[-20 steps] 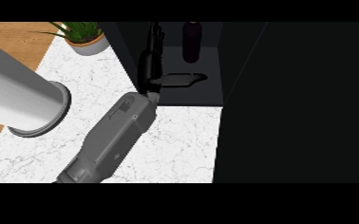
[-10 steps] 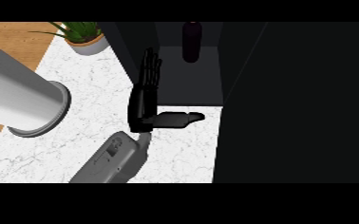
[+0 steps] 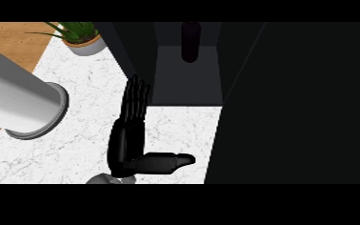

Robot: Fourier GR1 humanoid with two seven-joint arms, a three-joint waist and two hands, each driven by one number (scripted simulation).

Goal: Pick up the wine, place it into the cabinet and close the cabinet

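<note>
At the lower edge of the head view, one black hand (image 3: 126,138) is seen above the white marble table (image 3: 77,138), its fingers (image 3: 135,97) held straight and close together, pointed away from the robot, with the thumb (image 3: 169,162) stretched out sideways to the right. Nothing is held in it. Which arm it belongs to cannot be told with certainty, though its place left of centre suggests the left; only a sliver of grey wrist (image 3: 105,179) is shown below it. No second hand is seen.

To the left, a large grey cylinder (image 3: 25,107) is stood upright on the table, its round, rimmed base on the marble. On the right, a tall dark cabinet door (image 3: 288,105) is stood open, filling that side of the view. Just beyond the fingertips, the dark cabinet (image 3: 186,78) is seen open, and the wine (image 3: 190,40), a dark bottle, is stood upright deep inside it near the back. Farthest off, at the upper left, a potted plant (image 3: 81,38) is set beside a strip of wooden surface (image 3: 21,43).
</note>
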